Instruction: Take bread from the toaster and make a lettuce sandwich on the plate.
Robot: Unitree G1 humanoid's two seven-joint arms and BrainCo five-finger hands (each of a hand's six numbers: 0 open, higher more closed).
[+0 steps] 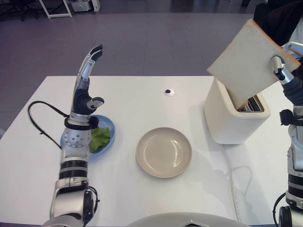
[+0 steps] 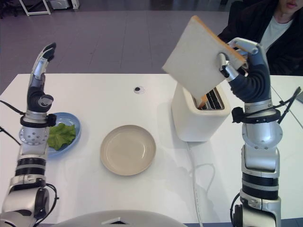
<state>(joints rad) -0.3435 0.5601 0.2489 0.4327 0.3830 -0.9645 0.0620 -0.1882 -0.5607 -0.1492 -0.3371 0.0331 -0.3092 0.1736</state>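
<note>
While the right hand [image 2: 246, 61] clamped its upper edge, the bread slice [image 2: 199, 59] hung tilted over the toaster [image 2: 194, 118], lower corner at the slot. Beige plate [image 2: 128, 150] sat left of the toaster. Lettuce [image 2: 61, 134] lay on the blue dish [image 2: 75, 124] farther left. Left hand [image 2: 39, 85] was raised above the dish, fingers straight, holding nothing.

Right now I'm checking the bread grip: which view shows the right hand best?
The right eye view: the whole right hand shows, fingers pinching the bread slice above the toaster. The left eye view cuts the hand at its edge.
</note>
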